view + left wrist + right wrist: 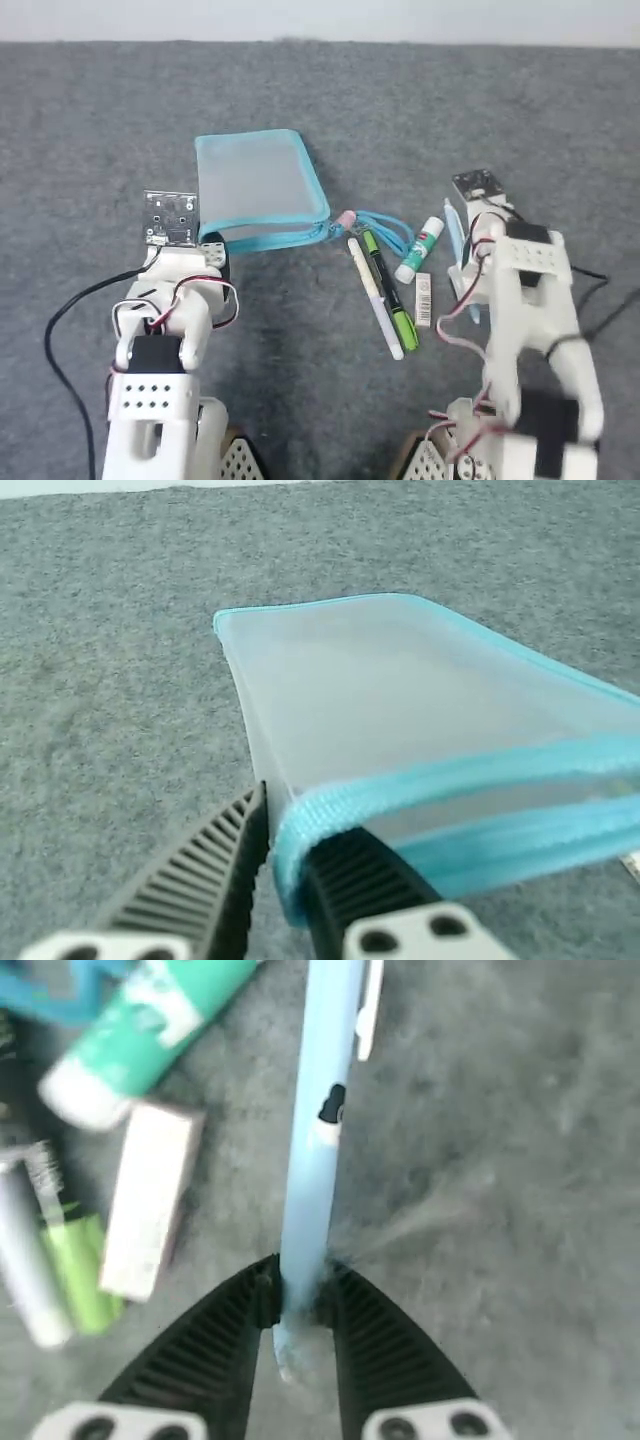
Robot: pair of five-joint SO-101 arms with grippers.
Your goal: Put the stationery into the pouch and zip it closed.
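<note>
The translucent pouch [258,190] with blue trim lies at the centre back, its raised zipper edge facing the arms. My left gripper [285,825] is shut on the near corner of that blue zipper edge [330,810]. My right gripper [300,1295] is shut on a light blue pen [312,1150], which lies at the right of the table [453,232]. Between the arms lie a white pen [375,297], a green and black marker [390,290], a green glue stick [420,250] and a small white eraser [424,298].
A blue strap [388,228] and a pink zipper pull [346,218] trail from the pouch's right corner toward the loose items. Grey carpet covers the table, with open room at the back and far left. A black cable [60,330] runs beside the left arm.
</note>
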